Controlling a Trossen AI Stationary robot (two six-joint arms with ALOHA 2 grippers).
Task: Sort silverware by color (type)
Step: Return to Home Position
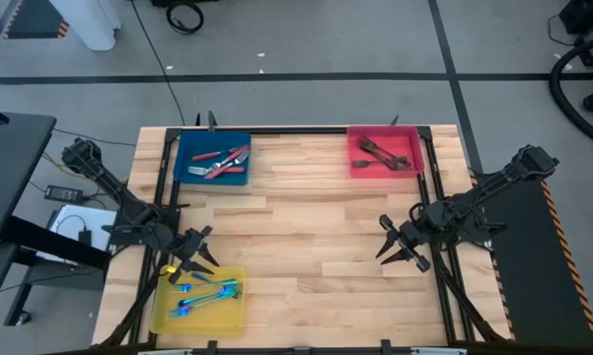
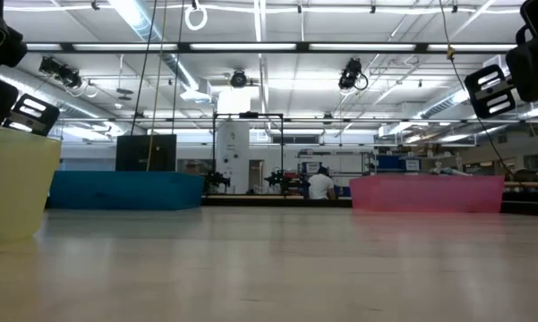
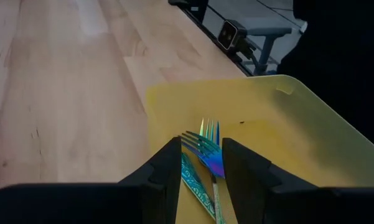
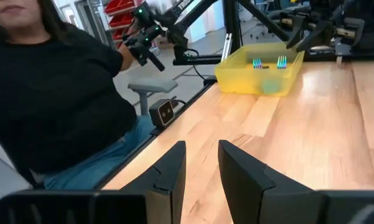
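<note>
The silverware lies in three trays. Red-handled pieces (image 1: 222,161) are in the blue tray (image 1: 187,173) at the far left. Dark grey metal pieces (image 1: 383,154) are in the red tray (image 1: 355,163) at the far right. Shiny blue-cyan forks (image 1: 205,294) are in the yellow tray (image 1: 168,316) at the near left. My left gripper (image 1: 199,251) hangs open over the yellow tray's far edge. In its wrist view the blue-cyan forks (image 3: 205,149) show below the gap between its fingers. My right gripper (image 1: 385,242) stands open over bare table at the right and holds nothing (image 4: 202,168).
The wooden tabletop (image 1: 306,247) between the trays is bare. A black frame (image 1: 439,197) runs along the table's edges. A person in a black shirt (image 4: 56,93) sits just beyond the table's near edge, near a small camera (image 4: 163,112).
</note>
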